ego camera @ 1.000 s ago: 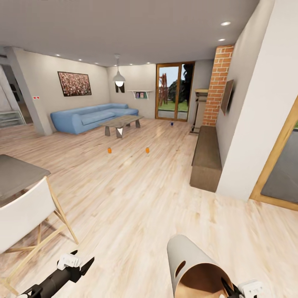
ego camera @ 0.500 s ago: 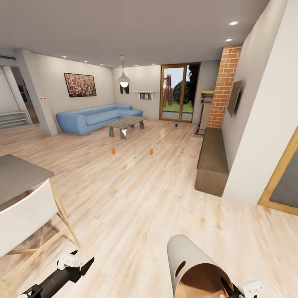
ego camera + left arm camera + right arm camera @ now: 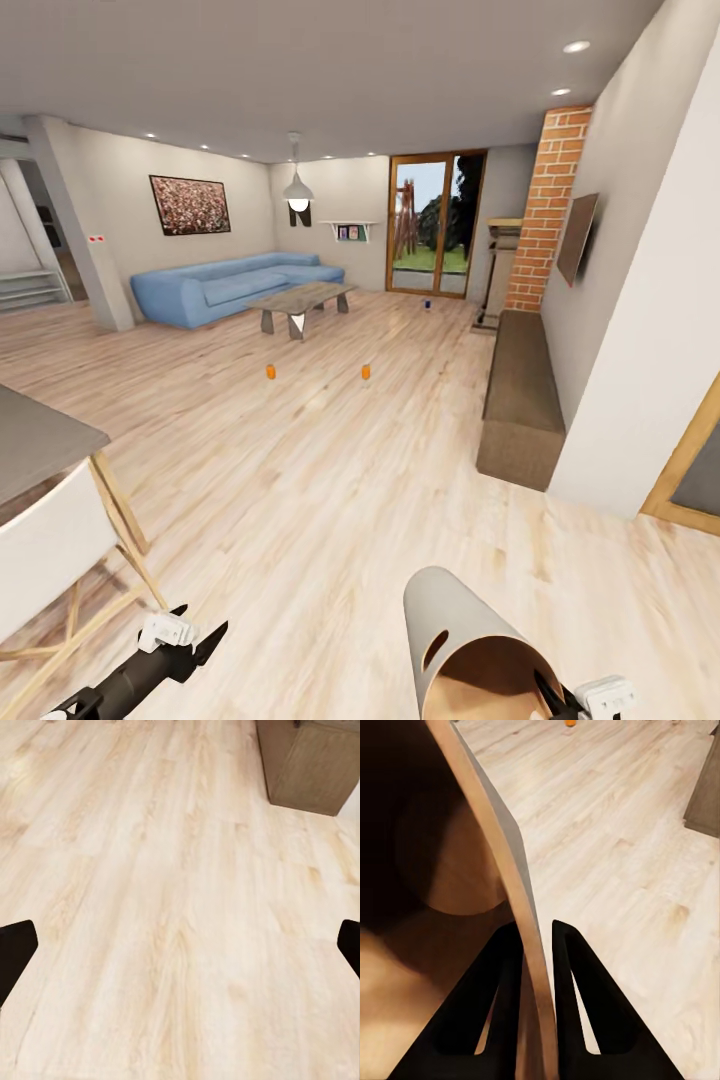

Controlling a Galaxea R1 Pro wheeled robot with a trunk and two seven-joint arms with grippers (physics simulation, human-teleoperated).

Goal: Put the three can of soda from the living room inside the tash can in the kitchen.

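Camera view has swung slightly; right gripper (image 3: 537, 945) jaws stay clamped on trash can (image 3: 470, 650) rim, which could slip; left gripper (image 3: 180, 945) jaws apart.

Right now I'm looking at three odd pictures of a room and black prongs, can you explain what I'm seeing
It is a simulated two-armed wheeled robot in a living room. The wide picture comes from its head camera; the other two come from cameras on its wrists.

The right gripper pinches the wall of a bin, which it carries tilted, brown inside showing. The left gripper is open and empty, over bare floor.

Ahead on the floor stand two orange cans and a dark one near the glass doors. A blue sofa and a low table sit beyond.
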